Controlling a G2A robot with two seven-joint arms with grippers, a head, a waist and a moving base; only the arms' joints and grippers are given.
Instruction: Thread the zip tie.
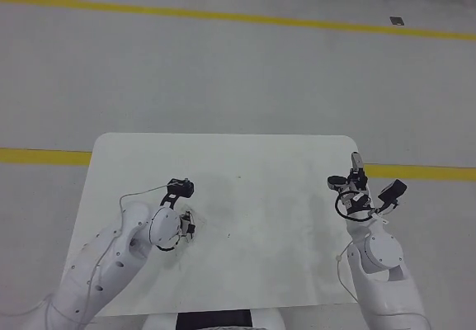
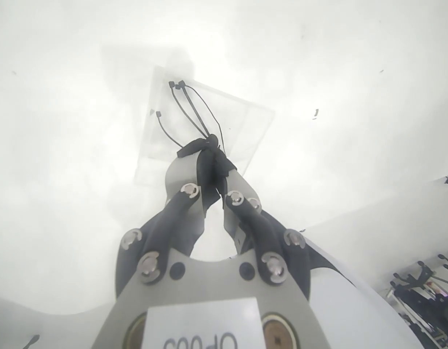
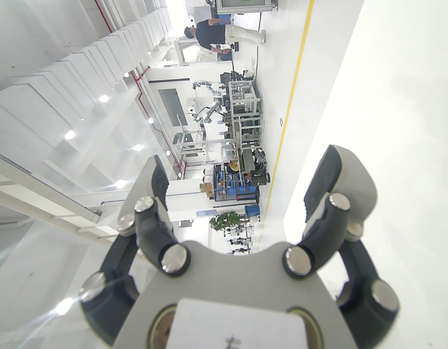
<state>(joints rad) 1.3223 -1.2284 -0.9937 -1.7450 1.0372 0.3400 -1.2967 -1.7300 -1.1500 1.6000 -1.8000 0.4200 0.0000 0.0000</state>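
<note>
Top view: the left gripper is sitting at the lower left of the white table, and the right gripper is hanging over its right edge. Left wrist view: jaws are pinching together on the tails of the black zip ties, which are lying across a clear tray. Right wrist view: jaws are standing wide apart.

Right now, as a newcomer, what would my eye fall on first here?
The left gripper, shut on a bunch of thin black zip ties that fan out over a clear tray on the white table. Next, the right gripper, wide open and empty near the table's right edge, pointing out at the room.
</note>
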